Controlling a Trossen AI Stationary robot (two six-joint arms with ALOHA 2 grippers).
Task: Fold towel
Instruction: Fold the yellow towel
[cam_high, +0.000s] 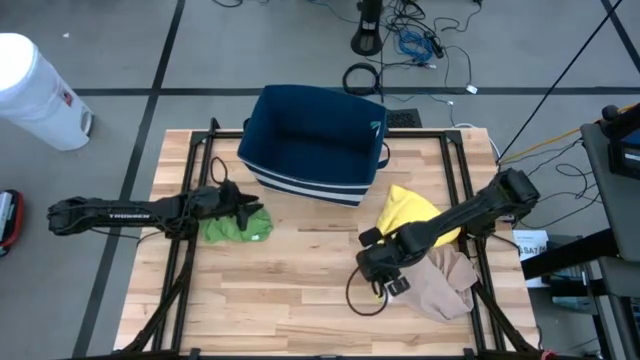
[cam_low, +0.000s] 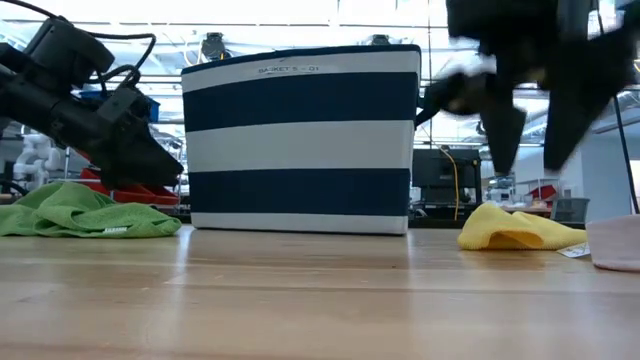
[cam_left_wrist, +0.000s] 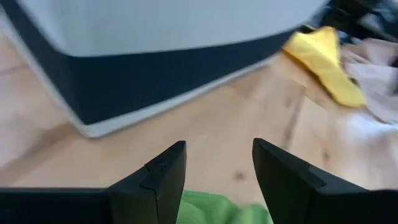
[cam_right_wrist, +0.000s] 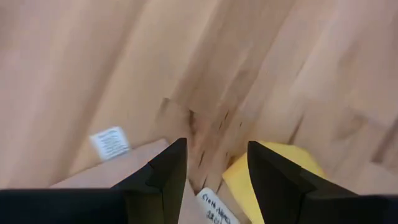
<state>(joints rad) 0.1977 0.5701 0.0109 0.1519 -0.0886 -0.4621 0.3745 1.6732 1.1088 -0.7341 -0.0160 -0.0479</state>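
Three towels lie crumpled on the wooden table: a green one (cam_high: 235, 226) at the left, a yellow one (cam_high: 408, 208) at the right, and a beige one (cam_high: 448, 282) nearer the front right. My left gripper (cam_high: 248, 207) stands open just over the green towel's far edge (cam_left_wrist: 211, 210), fingers slanting down; I see no touch. My right gripper (cam_high: 385, 278) hangs open above the bare table, pointing steeply down beside the beige towel's left edge (cam_right_wrist: 118, 163), with the yellow towel (cam_right_wrist: 273, 175) behind it. Nothing lies between its fingers (cam_low: 500, 130).
A navy-and-white striped basket (cam_high: 315, 145) stands at the table's far middle, close behind both grippers. A black cable loop (cam_high: 362, 296) hangs above the table from my right gripper's wrist. Bare wood (cam_high: 300, 270) stretches between the green and beige towels.
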